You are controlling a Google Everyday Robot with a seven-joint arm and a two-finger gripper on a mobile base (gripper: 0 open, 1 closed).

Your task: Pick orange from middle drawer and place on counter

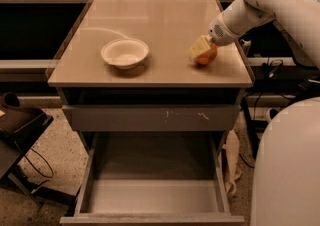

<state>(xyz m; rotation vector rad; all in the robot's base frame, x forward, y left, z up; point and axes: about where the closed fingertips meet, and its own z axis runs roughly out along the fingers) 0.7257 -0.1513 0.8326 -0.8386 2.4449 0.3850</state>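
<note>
**A:** What is shown nearest the viewer?

**B:** The middle drawer (150, 197) is seen pulled fully open, with nothing held in it (only bare grey floor).

**A:** Where is the orange found?

**B:** Farther back, the orange (208, 58) is set down near the right edge of the worktop (165, 25). The hand (204, 52) is open around it, reached in from the upper right. One pale finger pad (199, 47) is laid across its left flank. Only lifting away is judged to be needed.

**A:** Anything else?

**B:** An empty white bowl (124, 56) is placed well apart, to the orange's left.
</note>
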